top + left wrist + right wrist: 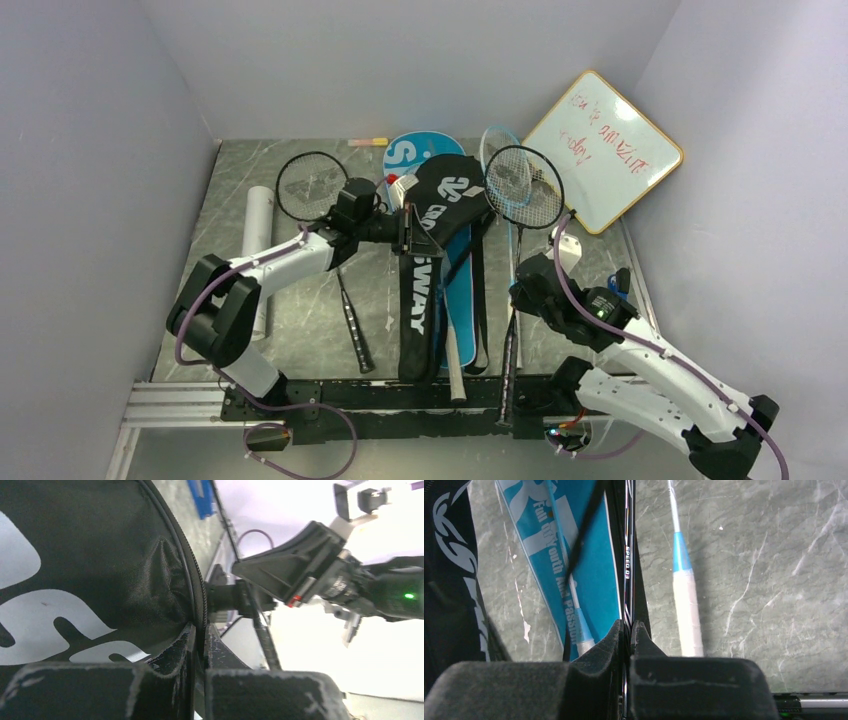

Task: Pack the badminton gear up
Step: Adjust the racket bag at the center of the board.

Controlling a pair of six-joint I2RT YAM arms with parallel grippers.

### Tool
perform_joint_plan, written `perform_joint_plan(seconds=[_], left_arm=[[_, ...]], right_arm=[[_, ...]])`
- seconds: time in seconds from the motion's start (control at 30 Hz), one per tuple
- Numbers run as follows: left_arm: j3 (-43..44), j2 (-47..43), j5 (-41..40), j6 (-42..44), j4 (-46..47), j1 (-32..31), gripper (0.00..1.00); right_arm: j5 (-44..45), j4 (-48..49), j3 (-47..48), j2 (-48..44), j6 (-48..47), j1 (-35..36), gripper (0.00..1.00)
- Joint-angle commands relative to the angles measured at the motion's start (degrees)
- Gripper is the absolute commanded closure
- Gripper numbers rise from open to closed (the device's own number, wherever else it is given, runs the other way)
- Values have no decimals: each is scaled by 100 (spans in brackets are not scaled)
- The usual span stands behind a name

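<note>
Two holds: left hand (200,636) pinched zip edge of black cover (75,550); right hand (626,632) clamped shaft of black racket (628,555).
Cover looked limp, light; shaft thin, stiff, probably slippery; both holds seemed well placed.

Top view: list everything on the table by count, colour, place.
black cover: one, black, centre.
blue cover: one, blue, under black cover.
left black racket: one, black, left of covers.
right black racket: one, black, right of covers.
light-blue rackets: two, light blue, one on blue cover, other's head behind right black racket's.
white tube: one, white, far left.
whiteboard: one, white, far right corner.
marker: one, pink-yellow, far edge.
left gripper: black, shut on black cover.
right gripper: black, shut on right black racket.
</note>
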Motion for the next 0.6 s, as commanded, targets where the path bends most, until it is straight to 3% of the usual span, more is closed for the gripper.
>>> perform_joint_plan(seconds=[0.0,0.07,0.13,0.2,0.3,0.43,0.57], left_arm=[[104,-194,810,-574,969,-25,95],[405,-329,550,112,-129,-25,95],[1074,-432,-191,1400,-2060,-25,95],[1683,-489,-1474,2311,-3481,-22,95],[2271,-565,-3381,2856,-4798,-17,95],[2794,-590,-5216,3171,-5570,-17,95],[3058,-657,-5247,3316,-5553,-12,95]], right_arm=[[256,61,256,-124,62,3,100],[255,61,248,-128,64,3,100],[281,61,239,-123,72,4,100],[316,59,232,-113,88,1,100],[337,110,207,-98,76,4,100],[333,160,227,-56,69,4,100],[324,175,234,-37,62,4,100]])
